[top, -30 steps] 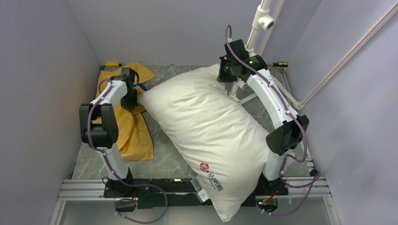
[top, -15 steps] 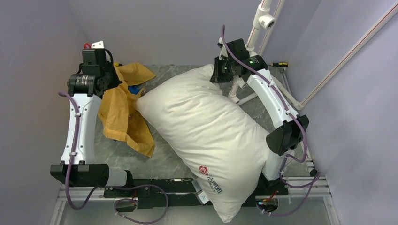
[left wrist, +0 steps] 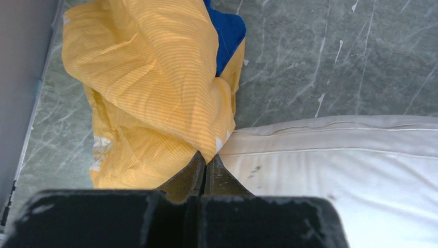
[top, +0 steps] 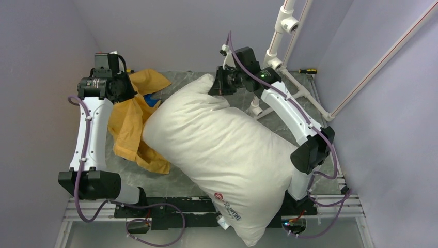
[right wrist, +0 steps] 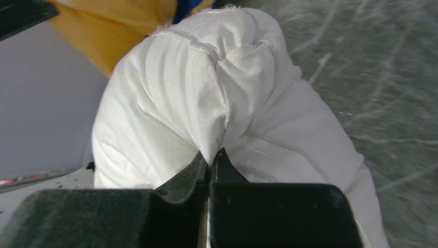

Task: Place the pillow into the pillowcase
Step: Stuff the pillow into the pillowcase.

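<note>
The plump white pillow lies diagonally across the table, its red logo at the near end. My right gripper is shut on the pillow's far corner, with a fold of white cloth pinched between the tips. The pillowcase hangs at the left with its orange-yellow side out and a bit of blue showing inside. My left gripper is shut on its edge and holds it raised beside the pillow's far-left end.
The top is grey marble-patterned, closed in by lilac walls on the left, back and right. A white pipe frame stands at the back right behind my right arm. A yellow-handled screwdriver lies by the back wall. An aluminium rail runs along the near edge.
My left arm has lifted the pillowcase off the table and stretched toward the back left. My right gripper has dragged the pillow's far corner leftward.
</note>
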Robot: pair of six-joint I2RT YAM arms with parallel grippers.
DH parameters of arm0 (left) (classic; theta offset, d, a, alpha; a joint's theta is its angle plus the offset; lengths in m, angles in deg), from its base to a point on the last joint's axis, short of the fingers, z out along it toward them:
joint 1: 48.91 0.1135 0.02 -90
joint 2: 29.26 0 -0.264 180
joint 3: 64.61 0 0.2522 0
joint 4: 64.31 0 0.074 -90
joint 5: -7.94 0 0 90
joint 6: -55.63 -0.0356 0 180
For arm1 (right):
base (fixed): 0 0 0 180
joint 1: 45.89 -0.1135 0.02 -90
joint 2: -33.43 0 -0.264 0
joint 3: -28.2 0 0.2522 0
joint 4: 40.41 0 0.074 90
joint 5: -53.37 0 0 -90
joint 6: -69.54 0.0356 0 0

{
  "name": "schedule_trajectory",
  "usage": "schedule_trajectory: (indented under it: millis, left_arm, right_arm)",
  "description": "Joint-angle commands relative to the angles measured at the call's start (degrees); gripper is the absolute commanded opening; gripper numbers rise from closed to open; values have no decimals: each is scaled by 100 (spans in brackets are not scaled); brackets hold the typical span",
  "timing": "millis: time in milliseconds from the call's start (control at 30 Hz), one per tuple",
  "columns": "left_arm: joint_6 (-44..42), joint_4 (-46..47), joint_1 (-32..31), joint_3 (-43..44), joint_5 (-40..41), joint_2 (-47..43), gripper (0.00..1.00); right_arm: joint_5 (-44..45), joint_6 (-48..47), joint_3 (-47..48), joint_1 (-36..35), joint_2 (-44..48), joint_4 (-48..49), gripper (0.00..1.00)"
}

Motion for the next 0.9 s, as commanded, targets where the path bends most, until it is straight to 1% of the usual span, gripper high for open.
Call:
schedule_trajectory:
  millis: [0, 67, 133, 300, 367, 433, 500, 567, 667, 700, 733, 800, 833, 867]
  left_arm:
    - [270, -48, 36, 187, -210, -101, 0]
    - [366, -54, 65, 179, -296, -110, 0]
    - [494, -26, 101, 162, -423, -124, 0]
    - [766, 71, 140, 135, -816, -240, 0]
    - [833, 54, 199, 134, -929, -319, 0]
    - [892, 6, 300, 126, -1086, -404, 0]
    - [936, -41, 422, 96, -1210, -502, 0]
    - [944, -112, 537, 70, -1274, -623, 0]
    - [901, -147, 688, -13, -1334, -779, 0]
    - [890, -147, 737, -57, -1345, -825, 0]
    - [891, -143, 784, -104, -1363, -866, 0]
    - [891, -117, 852, -222, -1397, -937, 0]
    - [899, -105, 879, -278, -1417, -972, 0]
    - [900, -79, 888, -345, -1448, -985, 0]
  right_arm:
    - [-881, 838, 3, -239, 45, 968, 0]
    - [-1116, 1378, -339, -263, 98, 1663, 0]
    - [-1141, 1800, -647, -317, 145, 2319, 0]
    - [-611, 2092, -1081, -613, -61, 3430, 0]
    - [-266, 2150, -1310, -738, -84, 4239, 0]
    - [-108, 2320, -1459, -811, -192, 4835, 0]
    - [-293, 2918, -1618, -786, -361, 5655, 0]
    - [-539, 3528, -1491, -753, -580, 6137, 0]
    - [-659, 3827, -1161, -761, -734, 6281, 0]
    - [-667, 3792, -1006, -765, -777, 6160, 0]
    - [-688, 3603, -768, -769, -864, 5903, 0]
    - [-896, 2973, -102, -778, -1251, 4900, 0]
    - [-1095, 2645, 198, -771, -1434, 4472, 5]
    - [-1259, 2290, 388, -763, -1574, 4026, 22]
